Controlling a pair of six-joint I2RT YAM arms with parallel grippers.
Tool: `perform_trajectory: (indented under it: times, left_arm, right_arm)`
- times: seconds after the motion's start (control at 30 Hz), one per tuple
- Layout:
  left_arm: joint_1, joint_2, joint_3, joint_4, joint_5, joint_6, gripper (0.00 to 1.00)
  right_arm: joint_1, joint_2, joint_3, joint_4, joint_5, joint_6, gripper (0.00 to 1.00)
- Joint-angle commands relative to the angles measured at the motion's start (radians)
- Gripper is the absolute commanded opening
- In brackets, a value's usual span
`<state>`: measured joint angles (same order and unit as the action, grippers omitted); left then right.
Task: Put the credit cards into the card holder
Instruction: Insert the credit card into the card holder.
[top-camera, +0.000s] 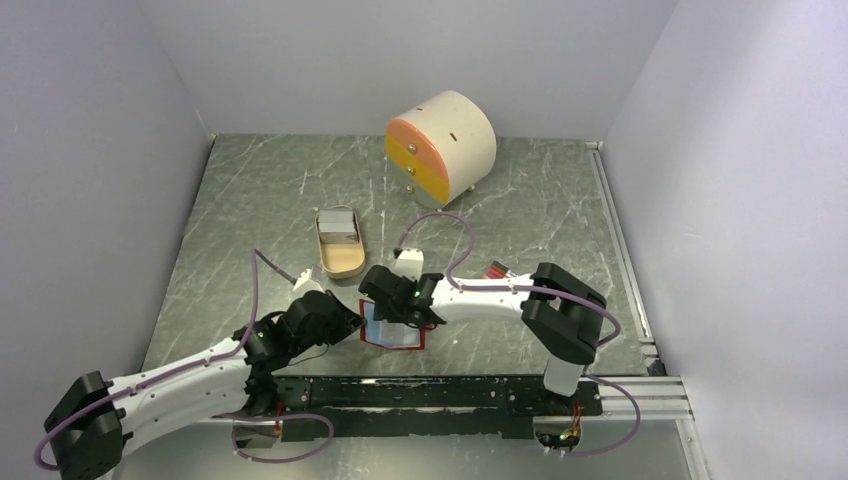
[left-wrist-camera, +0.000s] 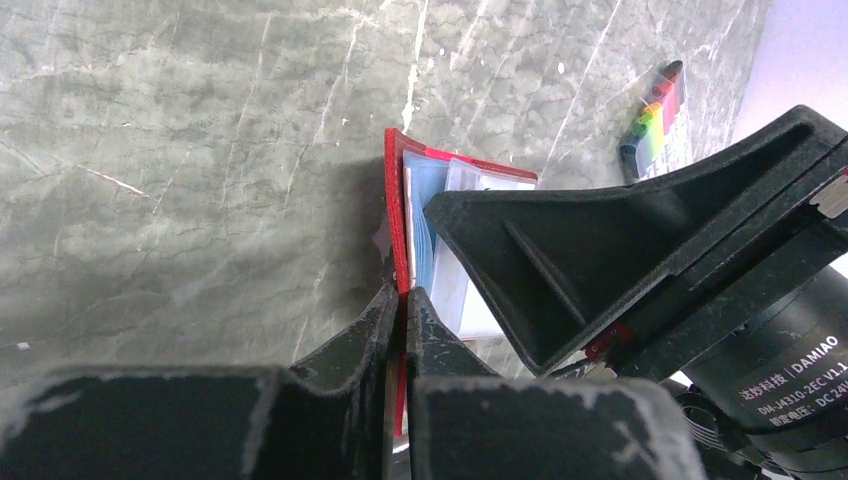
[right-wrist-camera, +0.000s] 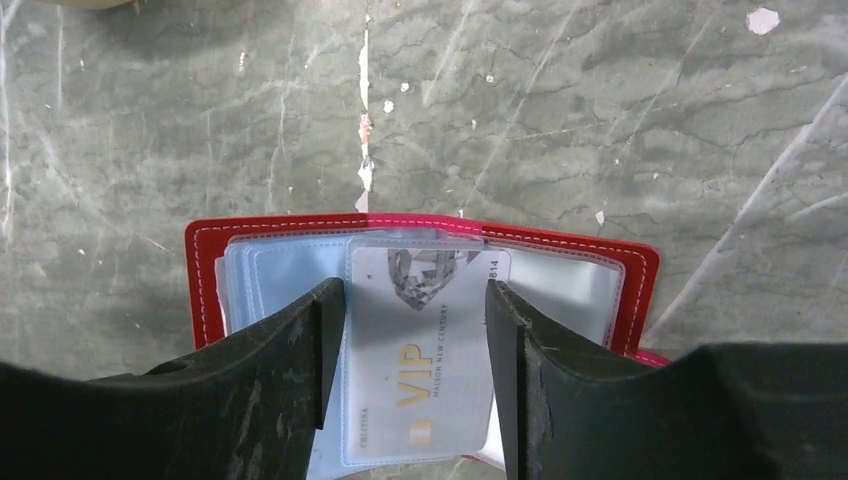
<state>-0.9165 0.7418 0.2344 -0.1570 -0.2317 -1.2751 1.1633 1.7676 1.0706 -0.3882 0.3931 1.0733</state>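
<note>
The red card holder (top-camera: 372, 337) lies open on the table, pale blue pockets up. My left gripper (top-camera: 352, 322) is shut on its left red edge; in the left wrist view the jaws (left-wrist-camera: 403, 297) pinch the red cover (left-wrist-camera: 394, 200). My right gripper (top-camera: 405, 316) hovers over the open holder. In the right wrist view its fingers (right-wrist-camera: 415, 295) stand apart on either side of a silver VIP credit card (right-wrist-camera: 420, 350). That card lies in a clear pocket of the holder (right-wrist-camera: 205, 280) and reaches under the right finger. More grey cards (top-camera: 338, 232) lie in the tan tray.
A tan oval tray (top-camera: 344, 262) stands just behind the holder. A round beige drawer unit (top-camera: 445, 145) with orange and yellow fronts is at the back. A bundle of rainbow sticks (top-camera: 497, 270) lies right of the right gripper and shows in the left wrist view (left-wrist-camera: 655, 115).
</note>
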Motion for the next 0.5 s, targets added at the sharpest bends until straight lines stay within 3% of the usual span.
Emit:
perform_trajectory:
  times: [0.0, 0.47]
  left_arm:
    - [-0.007, -0.015, 0.009, 0.007, -0.006, 0.004, 0.09]
    - [-0.007, 0.015, 0.009, -0.03, -0.024, -0.01, 0.09]
  right_arm:
    - [-0.001, -0.041, -0.024, -0.035, 0.026, -0.001, 0.56]
    - [-0.005, -0.247, -0.206, -0.04, 0.028, -0.056, 0.55]
